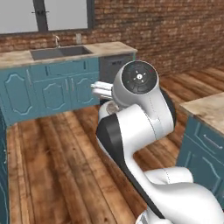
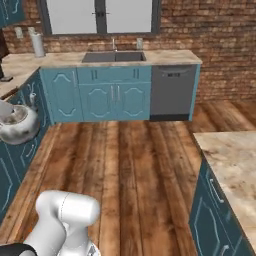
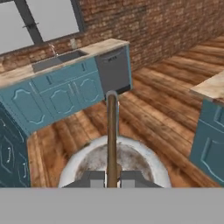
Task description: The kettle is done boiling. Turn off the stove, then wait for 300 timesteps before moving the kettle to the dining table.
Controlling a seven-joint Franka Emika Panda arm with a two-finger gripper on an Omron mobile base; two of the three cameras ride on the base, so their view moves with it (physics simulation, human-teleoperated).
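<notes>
The silver kettle (image 3: pixel 114 164) hangs at the bottom centre of the hand view, above the wooden floor (image 3: pixel 144 113); the fingers (image 3: pixel 97 179) are clenched on its thin arched handle (image 3: pixel 112 131). At the right edge stands the teal kitchen cabinet with stone top (image 3: pixel 213 87).

My arm (image 1: pixel 144 122) is big, round and shiny white, like fat tubes joined together. Between the white parts there are black bands where I bend. One joint has a round dark grey cap (image 1: pixel 139 77) on its end, with a ring of tiny dots and a small white dot in the middle. My two finger tips (image 3: pixel 97 178) are small, grey and blocky.
</notes>
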